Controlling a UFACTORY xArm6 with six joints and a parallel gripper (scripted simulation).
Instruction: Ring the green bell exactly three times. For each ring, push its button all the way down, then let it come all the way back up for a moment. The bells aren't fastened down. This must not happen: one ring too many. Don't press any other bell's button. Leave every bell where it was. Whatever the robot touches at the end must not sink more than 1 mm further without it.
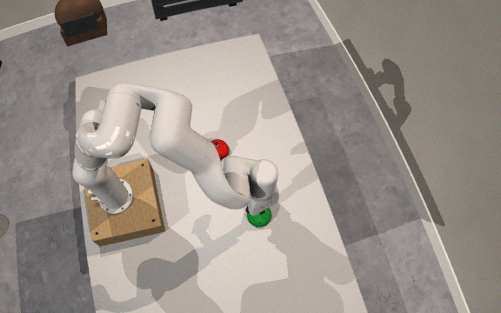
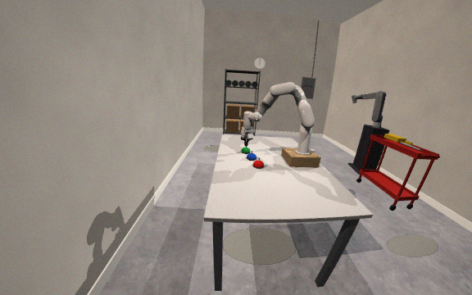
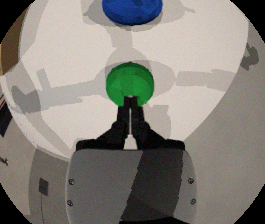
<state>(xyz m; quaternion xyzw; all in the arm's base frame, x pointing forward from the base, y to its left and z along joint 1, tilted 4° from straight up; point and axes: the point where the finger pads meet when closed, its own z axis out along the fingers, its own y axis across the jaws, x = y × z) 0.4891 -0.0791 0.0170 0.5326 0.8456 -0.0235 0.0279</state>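
The green bell (image 1: 259,218) (image 2: 245,151) (image 3: 130,84) sits on the white table, at the far end of a row of three bells. My gripper (image 3: 130,104) (image 2: 246,143) is shut with nothing between the fingers. It points straight down over the green bell, with the fingertips over the bell's middle, where its button is hidden. In the exterior view the tips are just above the bell; I cannot tell whether they touch it. The blue bell (image 2: 251,156) (image 3: 132,3) with its dark button is beside the green one. The red bell (image 1: 220,149) (image 2: 258,164) is beyond that, partly hidden by the arm in the top view.
The arm's wooden base block (image 1: 124,202) (image 2: 301,157) stands on the table (image 1: 233,65) (image 2: 281,192). A red cart (image 2: 400,164), a second arm on a black stand (image 2: 373,123) and a shelf rack (image 2: 240,102) stand off the table.
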